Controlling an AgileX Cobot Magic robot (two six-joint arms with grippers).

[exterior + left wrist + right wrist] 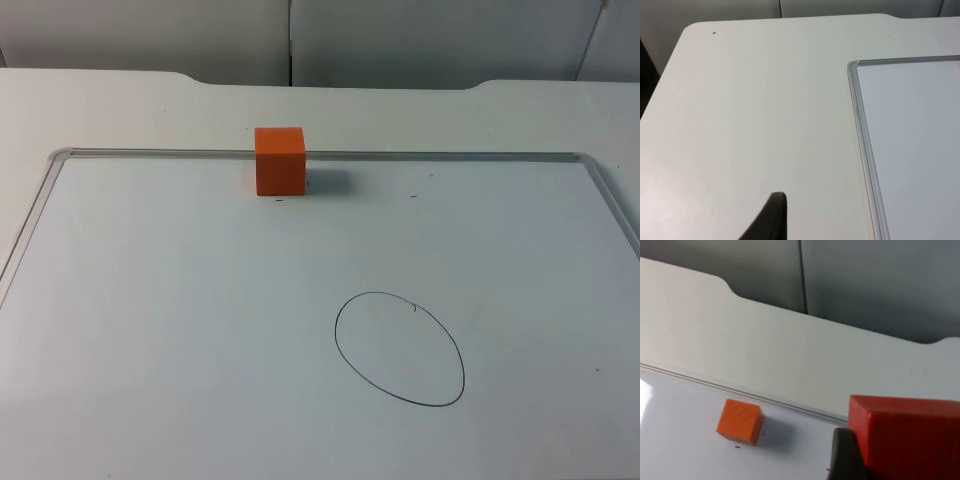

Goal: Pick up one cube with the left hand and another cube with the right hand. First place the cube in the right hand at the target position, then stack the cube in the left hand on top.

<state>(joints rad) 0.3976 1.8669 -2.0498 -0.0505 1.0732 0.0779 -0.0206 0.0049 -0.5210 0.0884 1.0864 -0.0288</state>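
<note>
On whiteboard (150,350): matte orange cube (279,160) | right hand (850,460): red cube (907,432)

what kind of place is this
Probably a robot test bench: a white table top against a grey partition wall, a framed whiteboard with a hand-drawn black oval, and a small orange cube.

Right gripper (860,460) grips a cube (905,432); left gripper (771,220) waits

White table top (120,100) meets grey partition wall (400,35); framed whiteboard (150,330) on table.
</note>
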